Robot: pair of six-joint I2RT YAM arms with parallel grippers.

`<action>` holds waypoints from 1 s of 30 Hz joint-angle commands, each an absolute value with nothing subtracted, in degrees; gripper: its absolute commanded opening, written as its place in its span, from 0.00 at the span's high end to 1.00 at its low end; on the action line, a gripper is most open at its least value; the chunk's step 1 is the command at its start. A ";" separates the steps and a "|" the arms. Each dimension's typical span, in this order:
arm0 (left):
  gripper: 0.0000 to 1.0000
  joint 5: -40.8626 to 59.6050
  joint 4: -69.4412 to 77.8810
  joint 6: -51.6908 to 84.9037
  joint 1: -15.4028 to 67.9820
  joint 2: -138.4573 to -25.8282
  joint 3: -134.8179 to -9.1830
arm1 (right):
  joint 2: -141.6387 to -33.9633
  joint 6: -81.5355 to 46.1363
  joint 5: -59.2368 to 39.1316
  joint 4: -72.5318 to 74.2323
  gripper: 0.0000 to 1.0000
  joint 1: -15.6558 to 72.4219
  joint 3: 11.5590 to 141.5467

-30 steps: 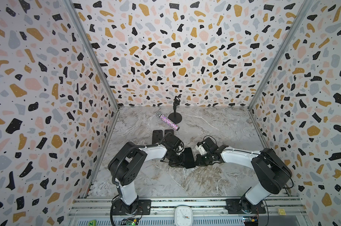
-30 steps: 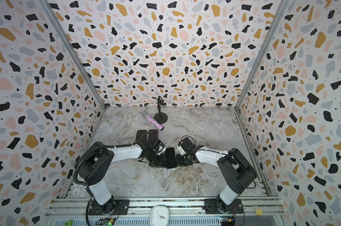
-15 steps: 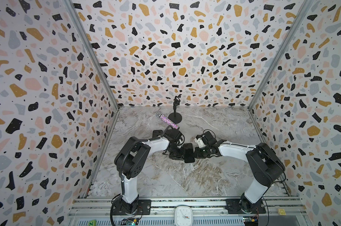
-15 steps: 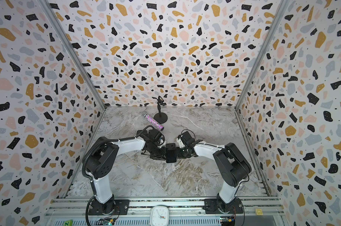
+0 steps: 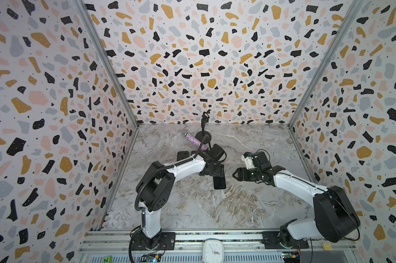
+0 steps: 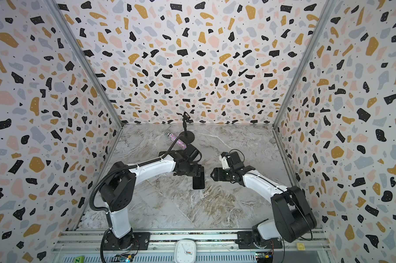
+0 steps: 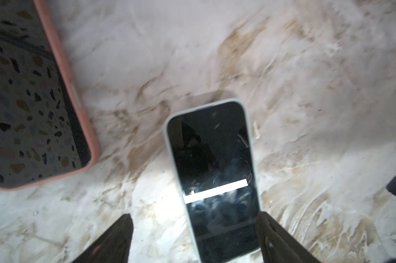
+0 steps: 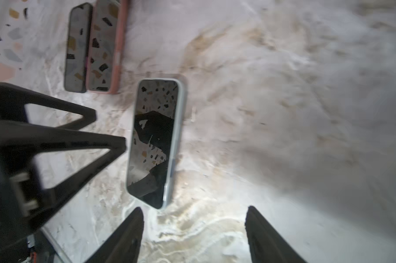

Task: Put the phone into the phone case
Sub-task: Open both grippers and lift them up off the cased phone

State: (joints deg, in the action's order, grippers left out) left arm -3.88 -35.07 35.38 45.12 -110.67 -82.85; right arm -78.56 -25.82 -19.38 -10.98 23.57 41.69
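Phone: flat on table, screen up, seated in pale case. Rim plain in both wrist views; in both top views only a dark slab, one end hidden under left gripper

Left gripper: released, jaws wide, straddling one end of phone. One finger at the phone's edge, contact unclear; the other apart

Right gripper: released, nothing between its jaws, tips just short of phone's corner. In a top view right of phone, bare table between

Pink case with dark phone just beside it: near phone, apart. Left wrist view cuts the pink case at the frame; top views hide most behind left arm

Stand, tube: beyond phone, well apart, top views only

Table open right of phone and toward the camera; wrist views smeared
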 commanded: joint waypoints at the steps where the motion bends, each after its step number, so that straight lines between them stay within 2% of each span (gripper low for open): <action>1: 0.12 -12.19 -43.51 39.57 47.45 -115.08 -87.54 | -75.05 -25.09 -20.05 -10.81 0.22 22.41 39.87; 9: 0.00 -11.23 -46.72 45.05 50.85 -119.47 -90.92 | -72.78 -24.32 -23.14 -10.01 0.19 20.06 37.02; 16: 0.00 -4.87 -40.95 47.37 51.62 -119.64 -86.41 | -72.94 -23.74 -24.83 -9.41 0.18 19.23 36.48; 21: 0.00 -4.98 -41.09 46.67 51.88 -121.00 -86.40 | -73.43 -23.88 -25.51 -9.22 0.18 19.16 36.47; 26: 0.13 -9.68 -44.11 45.62 51.23 -121.78 -89.17 | -74.07 -24.29 -26.23 -8.70 0.17 19.16 36.47; 30: 0.19 -10.80 -44.12 44.92 49.87 -122.17 -90.30 | -74.36 -24.21 -26.28 -8.98 0.17 19.16 36.96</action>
State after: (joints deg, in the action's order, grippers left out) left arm -8.14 -42.52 45.65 51.11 -120.95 -88.66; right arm -74.26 -24.51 -25.58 -8.93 19.33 36.62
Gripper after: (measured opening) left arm 0.818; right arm 0.828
